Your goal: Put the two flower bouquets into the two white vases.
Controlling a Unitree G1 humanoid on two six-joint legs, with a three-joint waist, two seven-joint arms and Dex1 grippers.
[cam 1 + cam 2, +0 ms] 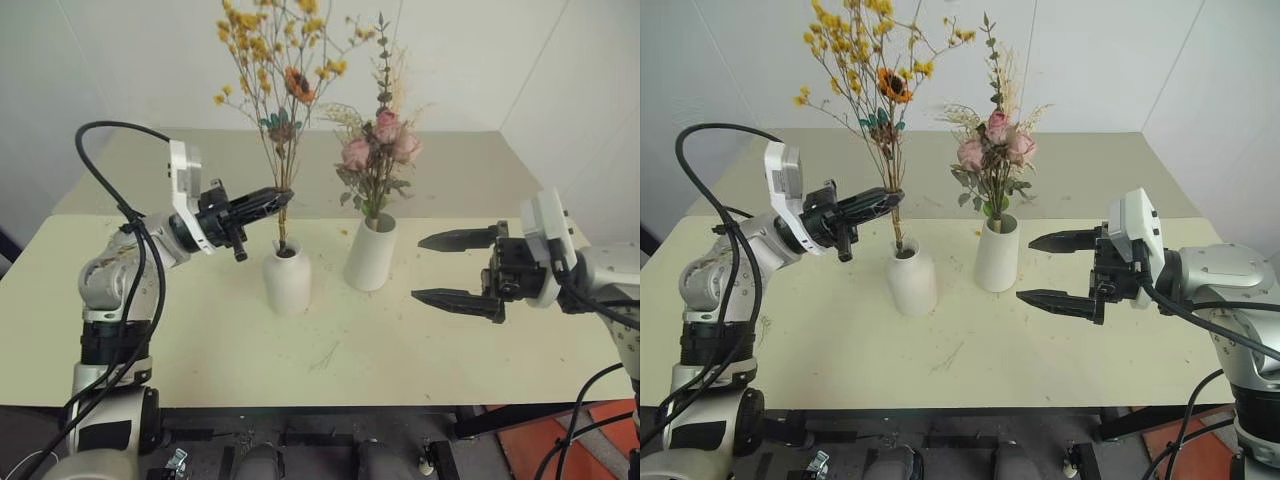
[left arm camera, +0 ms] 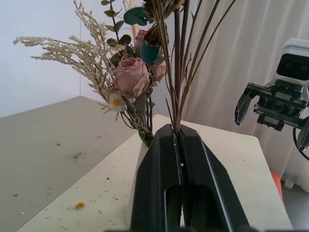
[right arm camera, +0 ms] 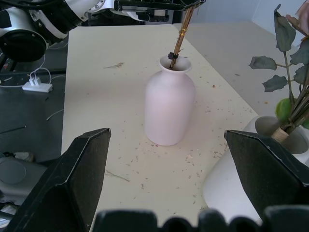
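Observation:
My left gripper (image 1: 282,196) is shut on the brown stems of the yellow-orange bouquet (image 1: 268,60), whose stem ends sit inside the neck of the short rounded white vase (image 1: 287,280). The pink rose bouquet (image 1: 380,140) stands upright in the taller tapered white vase (image 1: 371,254) just to the right. My right gripper (image 1: 438,268) hangs open to the right of that vase, its fingers pointing left, nothing between them. In the right wrist view the stems (image 3: 178,41) enter the rounded vase (image 3: 169,106) mouth.
Both vases stand near the middle of a pale table (image 1: 200,340) sprinkled with dried flower bits. A second table surface (image 1: 460,160) lies behind, against white walls. Black cables loop beside my left arm.

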